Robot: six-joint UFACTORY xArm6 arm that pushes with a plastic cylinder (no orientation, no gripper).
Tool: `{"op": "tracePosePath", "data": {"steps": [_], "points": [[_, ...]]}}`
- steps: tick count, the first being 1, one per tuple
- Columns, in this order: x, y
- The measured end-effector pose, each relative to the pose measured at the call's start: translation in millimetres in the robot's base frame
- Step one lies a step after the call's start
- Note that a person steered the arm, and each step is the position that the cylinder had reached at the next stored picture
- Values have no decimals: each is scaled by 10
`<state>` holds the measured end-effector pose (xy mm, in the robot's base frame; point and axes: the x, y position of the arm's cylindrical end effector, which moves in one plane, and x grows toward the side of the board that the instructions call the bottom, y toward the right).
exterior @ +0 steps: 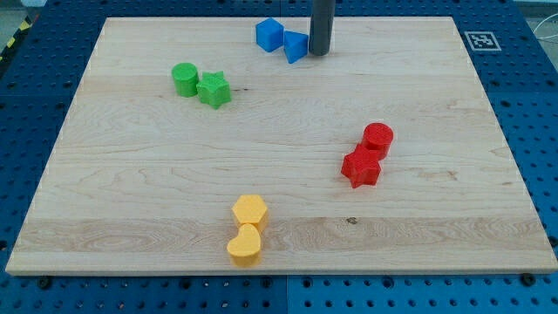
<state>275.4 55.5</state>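
My tip (319, 53) stands near the view's top, just right of centre, touching or almost touching the right side of a blue triangular block (296, 46). A blue cube (269, 34) sits just to the left of that block, close against it. The dark rod rises straight out of the view's top edge. All other blocks lie well away from the tip.
A green cylinder (184, 78) and a green star (214, 89) sit together at the upper left. At the right, a red cylinder (377, 139) adjoins a red star (360, 167). A yellow hexagon (249, 211) and yellow heart (245, 246) lie near the wooden board's (131, 192) bottom edge.
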Motion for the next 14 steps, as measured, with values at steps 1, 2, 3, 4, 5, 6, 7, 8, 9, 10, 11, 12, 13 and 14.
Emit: {"op": "tracePosePath", "data": {"steps": [1,2,3,4,5,6,7,8,9,10,11,12,13,14], "points": [[0,-83],[0,-127],[0,-72],[0,99],[21,310],[33,428],[66,503],[91,541],[93,556],[93,561],[95,564],[161,537],[352,403],[491,271]]}}
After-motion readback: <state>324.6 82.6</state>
